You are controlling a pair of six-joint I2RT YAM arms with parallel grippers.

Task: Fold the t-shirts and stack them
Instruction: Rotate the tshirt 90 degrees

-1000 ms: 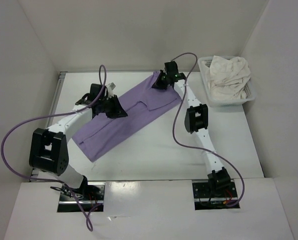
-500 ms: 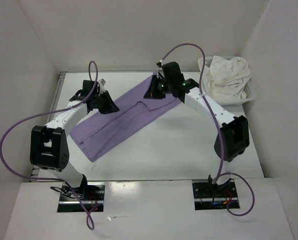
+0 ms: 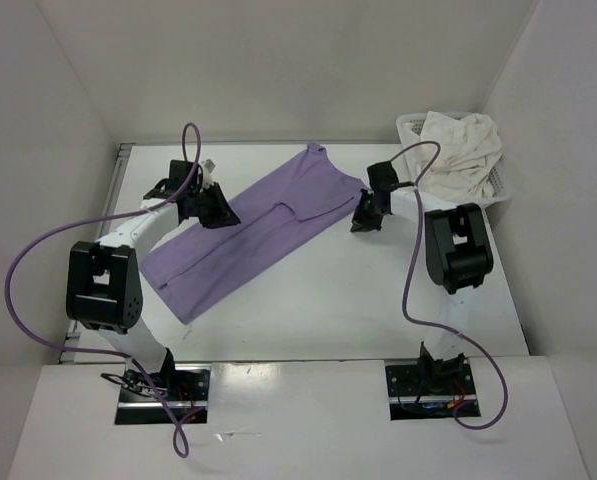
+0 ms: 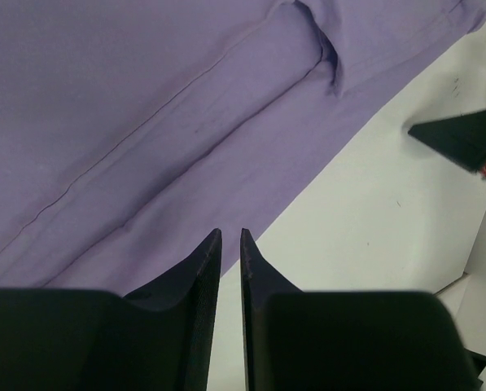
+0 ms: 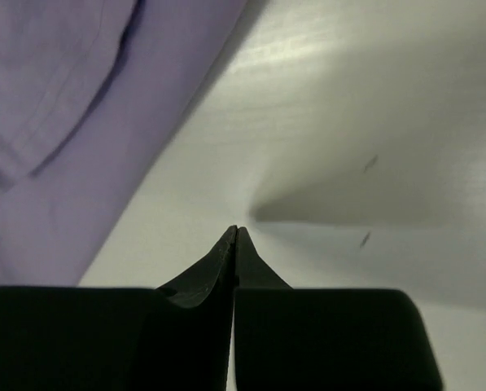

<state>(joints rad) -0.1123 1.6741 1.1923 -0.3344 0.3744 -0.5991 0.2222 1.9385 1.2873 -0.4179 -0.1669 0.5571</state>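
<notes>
A lavender t-shirt lies flat and folded lengthwise, slanting across the table from near left to far middle. My left gripper hovers over the shirt's left long edge. In the left wrist view its jaws stand a narrow gap apart with nothing between them, over the shirt's edge. My right gripper hangs just off the shirt's right corner, above bare table. In the right wrist view it is shut on nothing, with the shirt to its left. A cream t-shirt sits crumpled in the basket.
A white mesh basket stands at the far right corner against the wall. White walls enclose the table on the left, back and right. The right arm's elbow rises just in front of the basket. Purple cables loop above both arms.
The right gripper left the shirt's far corner, swung right and nearer, and closed on nothing. Its elbow folded back toward the basket. The left gripper barely shifted.
</notes>
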